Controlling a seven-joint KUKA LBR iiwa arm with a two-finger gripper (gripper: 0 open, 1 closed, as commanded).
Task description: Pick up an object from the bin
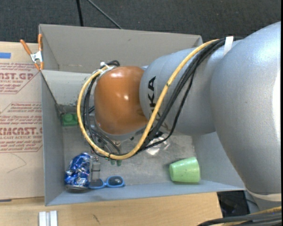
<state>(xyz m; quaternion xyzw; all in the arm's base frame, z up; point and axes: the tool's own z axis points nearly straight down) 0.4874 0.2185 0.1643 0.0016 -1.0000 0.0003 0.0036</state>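
Crushed can (79,173) in near-left corner of bin (146,192) — sunglasses (108,182) just right, cup (185,170) farther right

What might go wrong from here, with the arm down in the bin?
The crumpled blue can and blue sunglasses lie close together in the bin's lower-left corner, so a grasp there may catch both. The yellow cable loop hangs low over the floor and might snag something.

A thick grey arm (217,88) reaches in from the right, its wrist capped by a rounded orange cover (118,98). Yellow and black cables (86,108) loop around the cover, which hides most of the gripper (108,158) below.
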